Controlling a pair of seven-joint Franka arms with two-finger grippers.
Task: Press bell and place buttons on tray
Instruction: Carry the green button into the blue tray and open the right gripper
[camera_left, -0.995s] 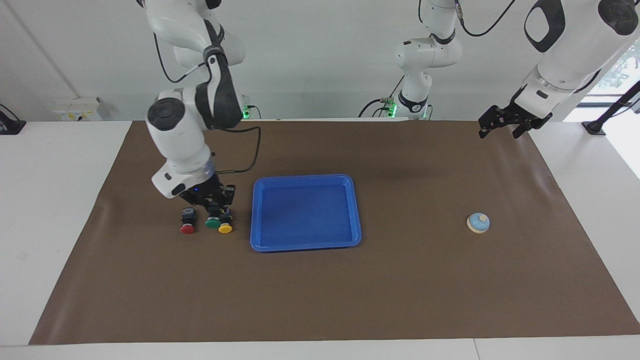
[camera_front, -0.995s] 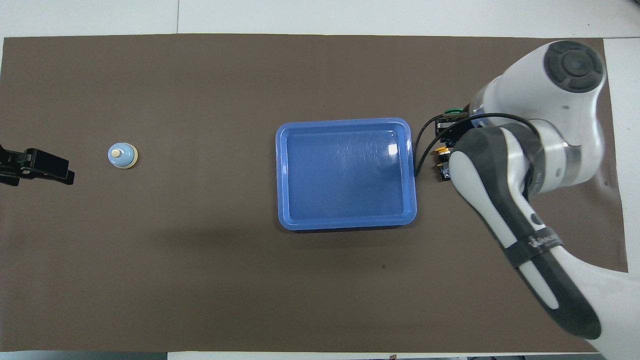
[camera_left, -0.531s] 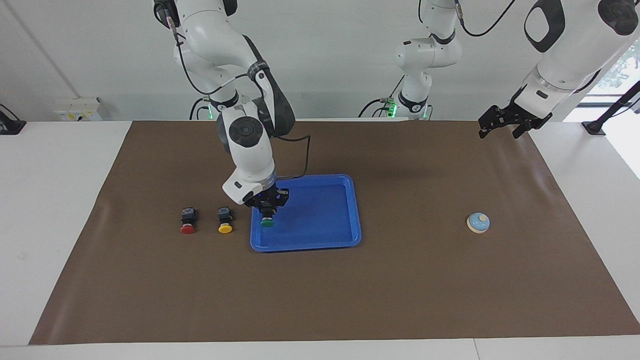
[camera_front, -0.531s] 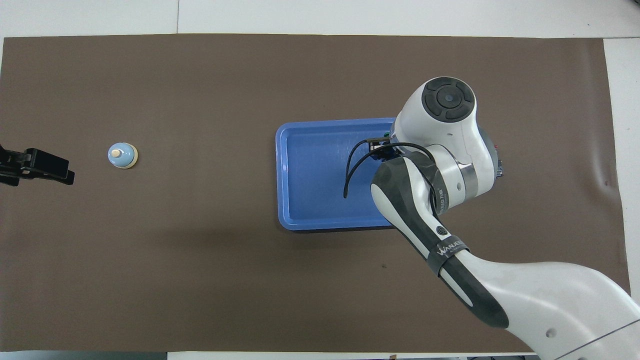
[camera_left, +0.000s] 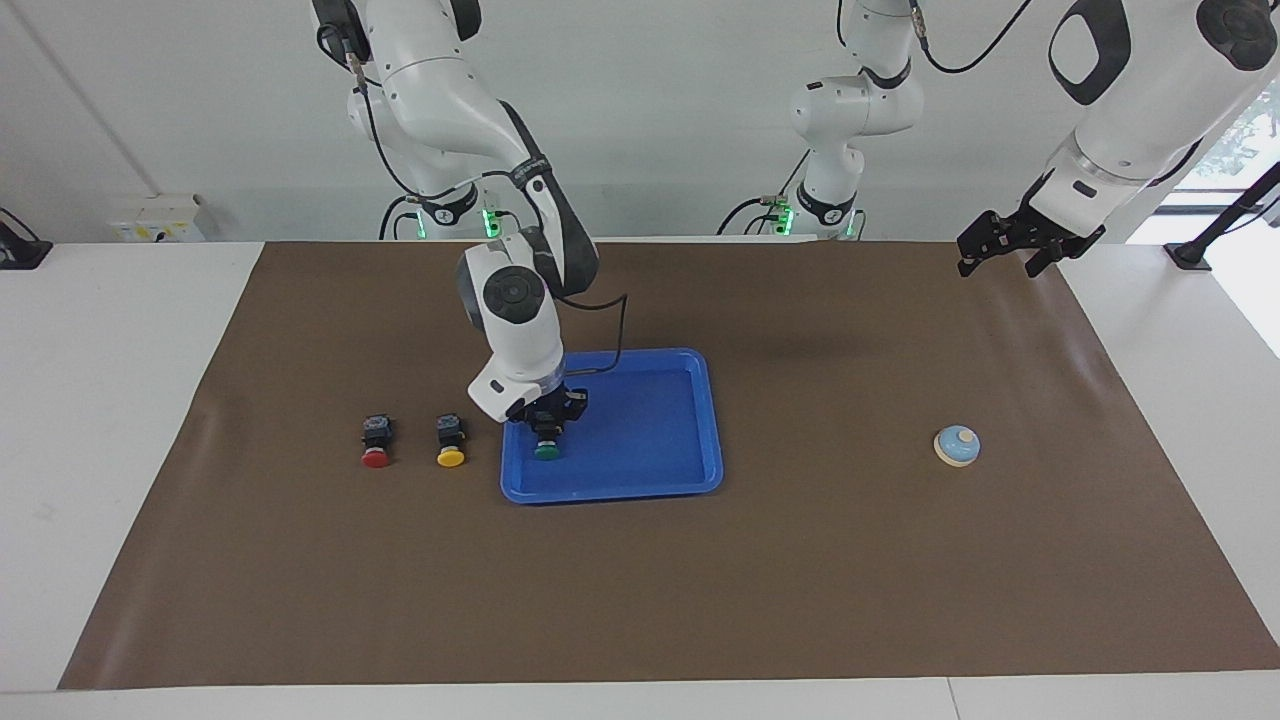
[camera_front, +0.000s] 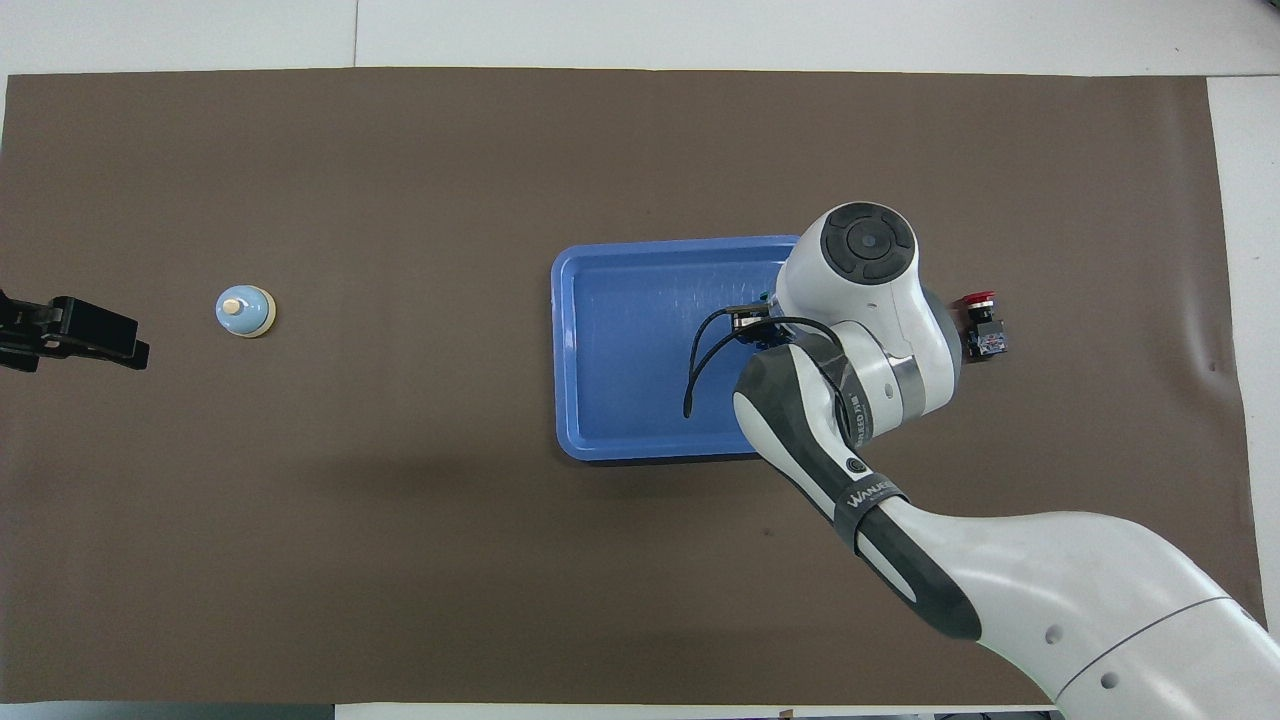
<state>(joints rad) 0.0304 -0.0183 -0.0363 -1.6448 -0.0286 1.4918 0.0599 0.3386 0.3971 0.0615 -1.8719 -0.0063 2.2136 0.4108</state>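
Note:
My right gripper (camera_left: 546, 428) is shut on the green button (camera_left: 546, 451) and holds it low inside the blue tray (camera_left: 640, 420), at the tray's end toward the right arm. In the overhead view the right wrist covers that button and the corner of the tray (camera_front: 640, 350). The red button (camera_left: 376, 441) and the yellow button (camera_left: 451, 441) lie on their sides on the mat beside the tray, toward the right arm's end. The red button (camera_front: 980, 320) also shows from overhead. The light blue bell (camera_left: 957, 446) (camera_front: 245, 311) sits toward the left arm's end. My left gripper (camera_left: 1000, 262) (camera_front: 130, 340) waits open in the air near it.
A brown mat (camera_left: 700, 600) covers most of the white table. Bare mat lies between the tray and the bell. A third robot arm (camera_left: 850, 110) stands at the table's robot-side edge.
My right gripper lifted the green button from between the red and yellow ones, carried it over the tray's rim and lowered it inside. The left arm has not moved.

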